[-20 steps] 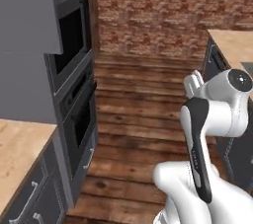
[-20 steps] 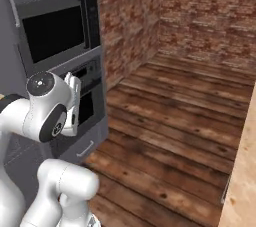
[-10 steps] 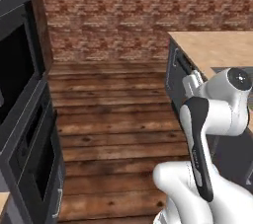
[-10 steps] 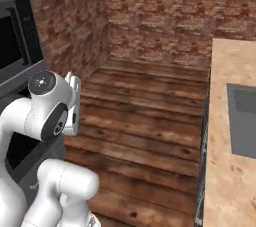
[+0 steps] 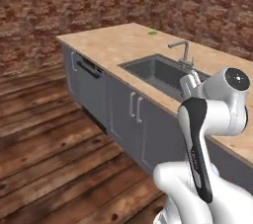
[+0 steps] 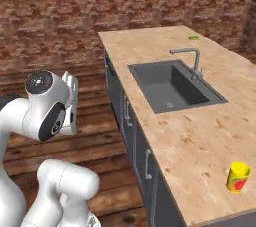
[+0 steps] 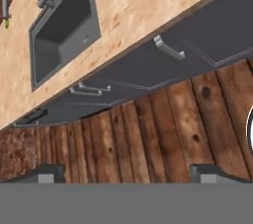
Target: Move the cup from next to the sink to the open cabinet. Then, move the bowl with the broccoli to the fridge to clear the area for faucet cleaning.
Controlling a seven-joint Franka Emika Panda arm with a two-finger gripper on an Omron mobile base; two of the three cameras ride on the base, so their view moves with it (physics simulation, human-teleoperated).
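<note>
We see gripper (image 7: 127, 172) fingers wide apart, holding nothing, above wood floor (image 7: 148, 134). Cup (image 6: 238, 176) lower right on countertop (image 6: 200, 136), well apart from sink (image 6: 172, 87), faucet (image 6: 192, 59) behind.

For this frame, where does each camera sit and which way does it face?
Left base view: behind the arm's left, facing the counter and sink; arm at lower right.
Right base view: behind its right, facing the same sink, faucet and cup; arm at lower left.
Hand view: looks down at the floor and drawers; gripper open.
</note>
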